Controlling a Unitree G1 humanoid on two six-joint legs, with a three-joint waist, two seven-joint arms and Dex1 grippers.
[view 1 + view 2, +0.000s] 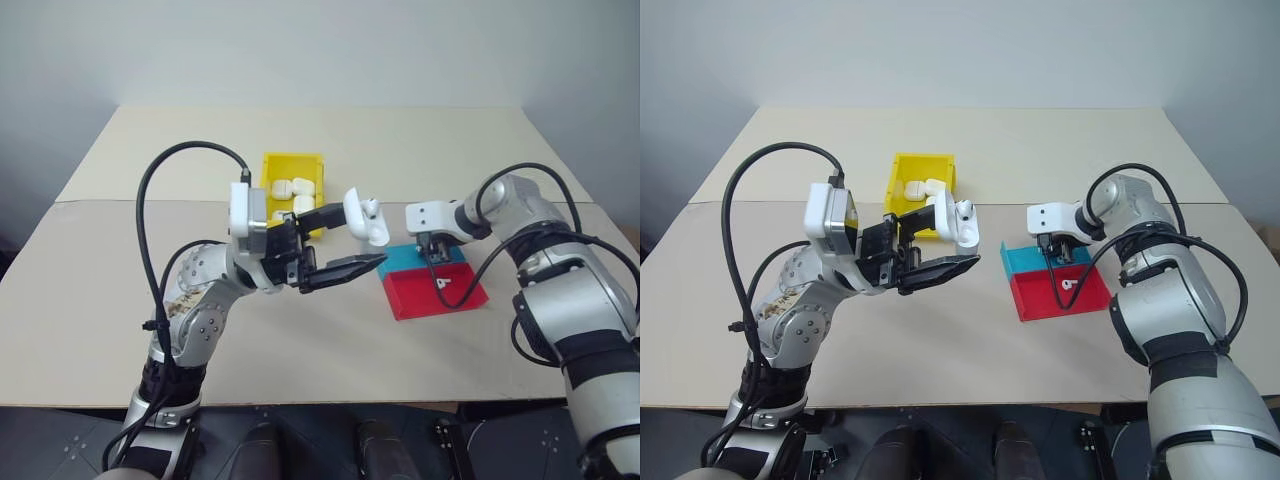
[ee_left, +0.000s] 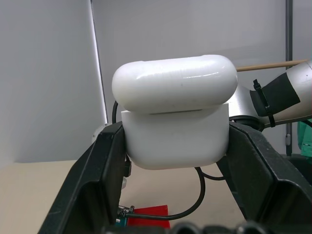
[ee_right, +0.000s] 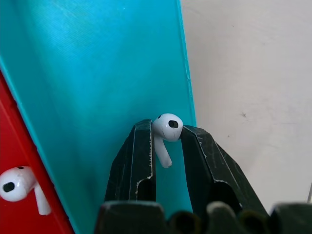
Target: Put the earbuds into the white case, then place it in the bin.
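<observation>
Head cams first: the left gripper [image 1: 345,245] is up in the air over the table [image 1: 300,340], pinching the white case [image 1: 365,218] between its two black fingers. Lid's flipped open, and you can see one white earbud sitting inside it. The yellow bin [image 1: 292,166] is just behind that, with a few other white cases [image 1: 290,192] lying in it. Off to the right, the right gripper [image 1: 432,246] points down into the teal tray [image 1: 405,259], which sits touching the red tray [image 1: 435,294]. One loose earbud [image 1: 1069,284] is lying in the red tray.

Left wrist cam: case [image 2: 173,114] is squeezed from both sides by the fingers [image 2: 92,180], held well off the table. From this angle the lid sits over the body, slightly ajar. A bit of the red tray [image 2: 148,214] peeks out below.

Right wrist cam: this one's clear. The right gripper [image 3: 165,134] is pressed together on an earbud [image 3: 166,129], bulb up at the fingertips, stem hanging between them, right over the teal tray [image 3: 92,83] near its edge. The other earbud [image 3: 17,185] is resting in the red tray [image 3: 19,146] next door.
</observation>
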